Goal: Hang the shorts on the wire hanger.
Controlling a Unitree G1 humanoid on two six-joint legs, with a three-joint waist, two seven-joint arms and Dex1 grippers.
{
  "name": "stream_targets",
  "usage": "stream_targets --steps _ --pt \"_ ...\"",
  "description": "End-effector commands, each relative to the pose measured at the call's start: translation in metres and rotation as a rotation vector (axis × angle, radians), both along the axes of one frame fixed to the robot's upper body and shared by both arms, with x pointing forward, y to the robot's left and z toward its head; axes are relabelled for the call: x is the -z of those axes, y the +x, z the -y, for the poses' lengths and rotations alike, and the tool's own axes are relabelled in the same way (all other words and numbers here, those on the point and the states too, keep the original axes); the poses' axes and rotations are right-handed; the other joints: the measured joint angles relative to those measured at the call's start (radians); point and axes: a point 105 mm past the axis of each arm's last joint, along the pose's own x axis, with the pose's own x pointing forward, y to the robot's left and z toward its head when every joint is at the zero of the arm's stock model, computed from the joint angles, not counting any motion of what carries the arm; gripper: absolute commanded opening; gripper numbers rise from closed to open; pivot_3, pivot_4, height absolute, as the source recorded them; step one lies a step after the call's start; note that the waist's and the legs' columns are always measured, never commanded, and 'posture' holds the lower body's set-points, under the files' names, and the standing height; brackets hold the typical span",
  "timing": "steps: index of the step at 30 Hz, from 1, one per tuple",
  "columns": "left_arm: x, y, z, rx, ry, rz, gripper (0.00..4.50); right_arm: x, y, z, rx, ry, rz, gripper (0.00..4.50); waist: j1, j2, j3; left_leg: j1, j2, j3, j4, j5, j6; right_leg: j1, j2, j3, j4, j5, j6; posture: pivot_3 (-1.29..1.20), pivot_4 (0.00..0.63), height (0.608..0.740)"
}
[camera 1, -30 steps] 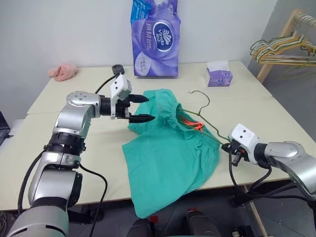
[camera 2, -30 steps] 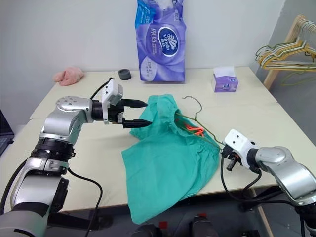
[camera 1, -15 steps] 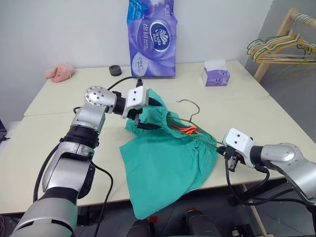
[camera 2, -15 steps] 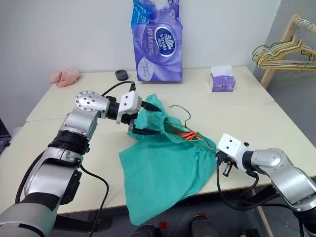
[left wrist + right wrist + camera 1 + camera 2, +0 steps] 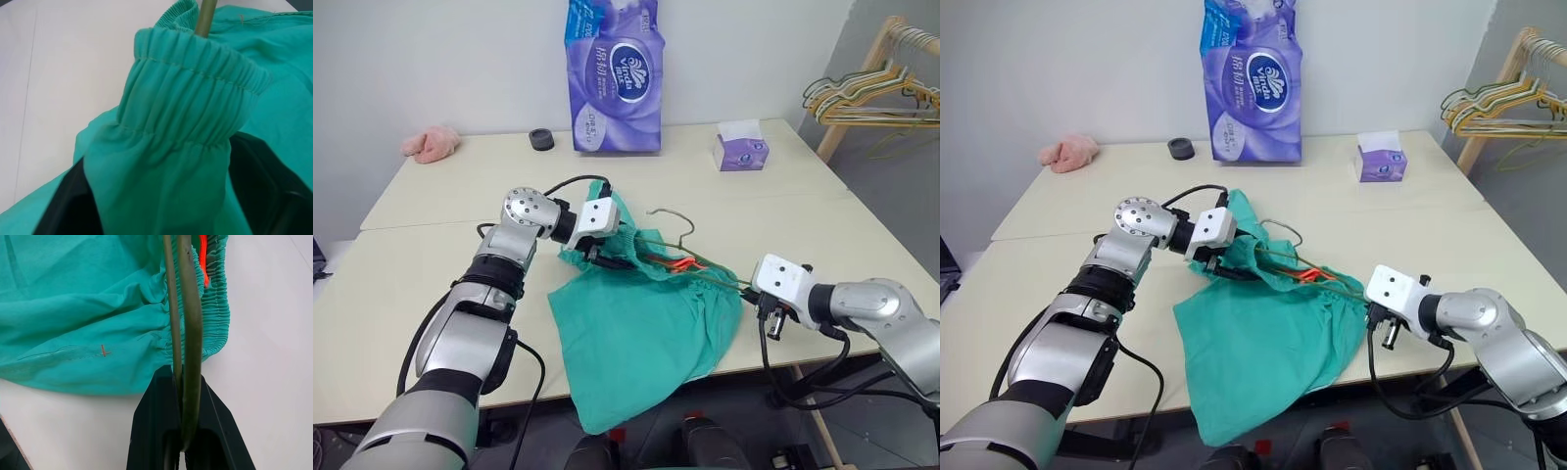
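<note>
Spreading across the front half of the cream table (image 5: 431, 196), the shorts (image 5: 636, 333) lay rumpled with one leg hanging over the near edge. Their gathered waistband was bunched up toward the middle of the table, an orange cord showing inside it. The wire hanger (image 5: 671, 217) ran through that waistband, its curled hook standing clear above the cloth and its far corner reaching out to the right. The left gripper (image 5: 607, 257) had its two black fingers set on either side of the bunched waistband, cloth filling the gap between them in the left wrist view. The right gripper (image 5: 183, 416) was clamped shut on the hanger's corner, the doubled wire pinched between its fingers just beside the edge of the shorts. Behind, a purple pack of tissue rolls (image 5: 617, 73) stood by the wall, with a small tissue box (image 5: 740, 151) to its right.
</note>
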Motion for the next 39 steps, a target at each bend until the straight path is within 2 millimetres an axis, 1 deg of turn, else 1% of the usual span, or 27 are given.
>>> stream_targets --steps 1,7,11,13,14,16,17,18,20,21,22,23,24,25,28,30,31,33,34,36,39 --pt "-0.007 -0.003 0.008 0.031 -0.032 0.015 1.76 -0.018 -0.002 -0.014 -0.084 0.005 0.081 0.0 -0.001 0.0 0.0 0.0 0.0 0.0 0.0 0.0 0.0 0.0 0.0 0.0 0.0 0.0 0.0 -0.22 0.063 0.74" --pt "-0.002 -0.006 0.008 0.035 -0.023 0.01 0.08 -0.022 -0.002 -0.017 -0.136 -0.029 0.129 0.0 -0.006 0.0 0.0 0.0 0.0 0.0 0.0 0.0 0.0 0.0 0.0 0.0 0.0 0.0 0.0 -0.21 0.063 0.74" --pt "0.002 -0.007 0.007 0.03 -0.019 0.008 0.02 -0.024 -0.003 -0.018 -0.165 -0.036 0.147 0.0 -0.008 0.0 0.0 0.0 0.0 -0.001 0.0 0.0 0.0 0.0 0.0 0.0 0.001 0.0 0.0 -0.21 0.063 0.74" --pt "0.004 -0.006 0.006 0.019 -0.019 0.012 0.0 -0.024 -0.004 -0.013 -0.182 -0.065 0.143 0.53 -0.009 0.0 0.0 0.0 0.0 -0.001 0.0 0.0 0.0 0.0 0.0 0.0 0.001 0.0 0.0 -0.21 0.063 0.74" --pt "0.005 -0.006 0.006 0.013 -0.019 0.015 0.0 -0.024 -0.005 -0.01 -0.19 -0.08 0.137 0.72 -0.009 0.0 0.0 0.0 0.0 -0.001 0.0 0.0 0.0 0.0 0.0 0.0 0.001 0.0 0.0 -0.21 0.063 0.74" --pt "0.005 -0.004 0.003 -0.01 -0.025 0.019 0.0 -0.03 -0.002 0.011 -0.16 -0.127 0.138 1.37 -0.008 0.0 0.0 0.0 0.0 -0.001 0.0 0.0 0.0 0.0 0.0 0.0 0.001 0.0 0.0 -0.21 0.064 0.74" --pt "0.005 -0.003 0.003 -0.018 -0.027 0.021 0.0 -0.033 -0.001 0.018 -0.151 -0.137 0.139 1.73 -0.008 0.0 0.0 0.0 -0.001 -0.001 0.0 0.0 0.0 0.0 -0.001 0.0 0.001 0.0 0.0 -0.21 0.064 0.74" --pt "0.005 -0.002 0.002 -0.027 -0.029 0.022 0.0 -0.036 0.001 0.031 -0.109 -0.148 0.13 2.09 -0.009 0.0 0.0 0.0 -0.001 -0.001 0.001 0.0 0.0 0.0 -0.001 0.0 0.001 0.0 -0.001 -0.21 0.064 0.74" --pt "0.004 -0.001 0.0 -0.041 -0.032 0.024 0.0 -0.038 0.001 0.06 -0.023 -0.166 0.101 2.76 -0.006 0.0 0.0 0.0 -0.001 -0.001 0.001 0.0 0.0 0.001 -0.001 0.0 0.001 0.001 -0.001 -0.2 0.065 0.74" --pt "0.003 0.0 -0.001 -0.045 -0.033 0.025 0.0 -0.038 0.0 0.069 0.002 -0.169 0.093 2.99 -0.003 0.0 0.0 0.0 -0.001 -0.001 0.001 0.0 0.0 0.001 -0.001 0.0 0.001 0.001 -0.001 -0.2 0.065 0.74" --pt "0.003 0.0 -0.002 -0.049 -0.033 0.026 0.0 -0.037 -0.001 0.077 0.033 -0.162 0.089 3.35 -0.001 0.0 0.0 0.001 -0.001 -0.001 0.001 0.0 0.0 0.001 -0.001 0.0 0.001 0.001 -0.001 -0.2 0.065 0.74" --pt "0.003 0.001 -0.003 -0.054 -0.033 0.027 0.0 -0.035 -0.002 0.082 0.091 -0.096 0.081 3.35 0.001 0.0 0.0 0.0 -0.001 -0.001 0.001 0.0 0.0 0.001 -0.001 0.0 0.001 0.001 -0.001 -0.2 0.067 0.74" --pt "0.002 0.002 -0.004 -0.063 -0.036 0.025 0.0 -0.03 -0.005 0.083 0.153 -0.003 0.064 3.35 0.002 0.0 0.0 0.001 -0.001 -0.001 0.001 0.0 0.0 0.001 -0.001 0.0 0.001 0.001 -0.002 -0.2 0.067 0.74" --pt "0.002 0.002 -0.005 -0.071 -0.041 0.021 0.0 -0.022 -0.008 0.081 0.201 0.07 0.045 3.35 0.002 -0.001 -0.001 0.001 -0.001 -0.001 0.001 0.0 0.0 0.001 -0.001 0.001 0.002 0.002 -0.003 -0.21 0.067 0.74" --pt "0.0 0.003 -0.007 -0.085 -0.046 0.013 0.0 0.001 -0.016 0.051 0.289 0.294 -0.019 3.35 0.0 -0.002 -0.001 0.001 0.001 -0.003 0.0 0.0 0.0 0.001 0.001 0.001 0.003 0.002 -0.003 -0.21 0.067 0.74" --pt "0.0 0.004 -0.008 -0.091 -0.047 0.012 0.0 0.008 -0.019 0.036 0.316 0.36 -0.043 3.35 -0.002 0.001 -0.002 0.001 0.001 -0.003 0.0 0.0 0.0 0.001 0.001 0.001 0.004 0.002 -0.004 -0.21 0.067 0.74" --pt "-0.002 0.004 -0.008 -0.094 -0.05 0.01 0.0 0.014 -0.017 0.025 0.348 0.421 -0.06 3.35 -0.003 0.002 -0.002 0.001 0.001 -0.002 0.001 0.0 0.0 0.0 0.001 0.002 0.004 0.002 -0.003 -0.21 0.067 0.74" --pt "-0.003 0.005 -0.008 -0.097 -0.052 0.009 0.0 0.022 -0.013 0.011 0.404 0.499 -0.084 3.35 -0.004 0.001 -0.002 0.001 0.001 -0.003 0.001 0.0 0.0 0.001 0.001 0.001 0.004 0.002 -0.003 -0.2 0.066 0.74" --pt "-0.004 0.005 -0.008 -0.098 -0.052 0.008 0.0 0.024 -0.009 0.007 0.432 0.528 -0.088 3.35 -0.004 0.001 -0.002 0.001 0.001 -0.003 0.001 0.0 0.0 0.001 0.001 0.001 0.004 0.002 -0.003 -0.2 0.066 0.74" --pt "-0.005 0.005 -0.008 -0.1 -0.053 0.009 0.0 0.026 -0.001 0.006 0.488 0.562 -0.084 3.35 -0.006 0.001 -0.002 0.001 0.0 -0.003 0.001 0.0 0.0 0.001 0.001 0.001 0.004 0.003 -0.005 -0.2 0.066 0.74" --pt "-0.006 0.006 -0.008 -0.102 -0.055 0.009 0.0 0.028 0.005 0.005 0.531 0.598 -0.105 3.35 -0.006 0.001 -0.003 0.001 -0.001 -0.003 0.001 0.0 0.0 0.001 0.0 0.001 0.004 0.003 -0.005 -0.2 0.057 0.74"
